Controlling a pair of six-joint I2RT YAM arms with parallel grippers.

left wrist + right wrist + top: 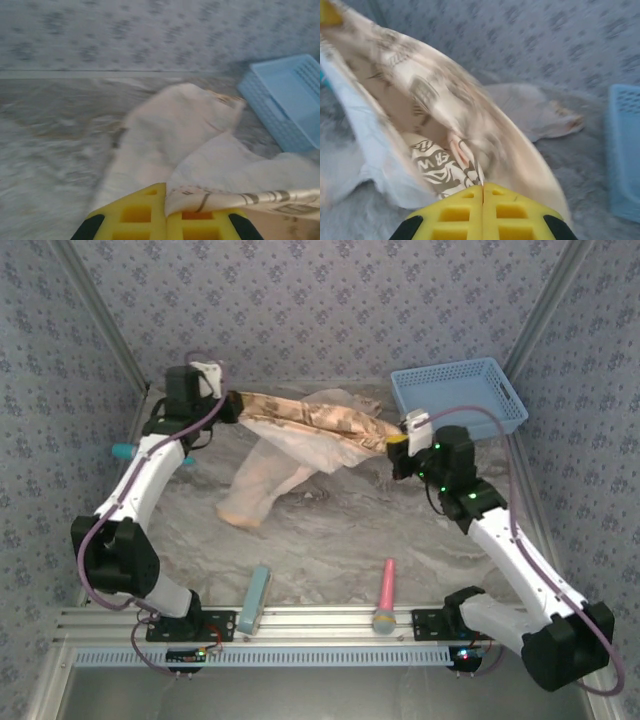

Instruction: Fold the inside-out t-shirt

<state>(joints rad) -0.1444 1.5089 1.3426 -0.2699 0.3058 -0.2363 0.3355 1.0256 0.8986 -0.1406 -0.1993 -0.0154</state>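
The inside-out t-shirt (300, 430), peach-tan with a faded brown print, hangs stretched between both grippers above the back of the table. Its lower part droops to the tabletop. My left gripper (232, 405) is shut on the shirt's left edge; in the left wrist view the cloth (220, 195) comes out from between the closed yellow fingers (135, 215). At the shirt's right end my right gripper (397, 445) is shut on it. A printed fold (465, 150) is pinched between its yellow fingers (520, 215) in the right wrist view.
A light blue basket (460, 395) stands at the back right, close to the right gripper. A pale blue block (254, 598) and a pink-handled tool (386, 595) lie near the front rail. Patterned walls close in the back and sides.
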